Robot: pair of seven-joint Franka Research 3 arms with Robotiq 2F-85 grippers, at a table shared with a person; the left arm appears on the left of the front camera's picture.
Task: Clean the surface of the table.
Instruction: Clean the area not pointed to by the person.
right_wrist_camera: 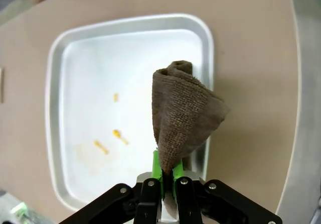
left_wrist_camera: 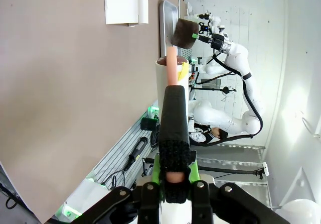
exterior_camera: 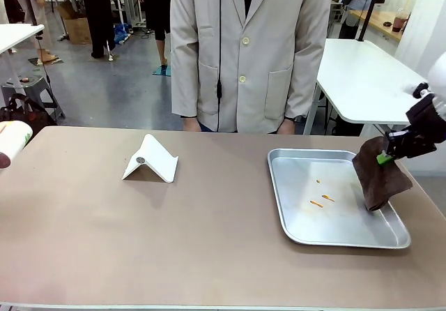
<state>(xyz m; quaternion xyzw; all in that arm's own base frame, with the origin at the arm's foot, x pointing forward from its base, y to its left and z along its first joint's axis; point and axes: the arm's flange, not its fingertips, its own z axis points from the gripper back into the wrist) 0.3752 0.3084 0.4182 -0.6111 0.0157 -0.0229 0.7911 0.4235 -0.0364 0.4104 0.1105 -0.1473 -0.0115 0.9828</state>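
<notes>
Front view: the right pincer (exterior_camera: pixel 385 159), at the right edge, is clamped on a brown cloth (exterior_camera: pixel 380 182) hanging over the tray (exterior_camera: pixel 274 185), where orange specks (exterior_camera: pixel 317 203) lie. The left pincer (left_wrist_camera: pixel 174 173) grips a dark-handled tool (left_wrist_camera: pixel 174 128). The bench (exterior_camera: pixel 209 248), filling the lower frame, seems not yet wiped.

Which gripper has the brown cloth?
The right gripper, shut on the brown cloth, which hangs over the metal tray; the left gripper holds no cloth.

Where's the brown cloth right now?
Front view, robot's right side: the brown cloth hangs pinched in the right gripper, over the right part of the metal tray, near its right rim.
</notes>
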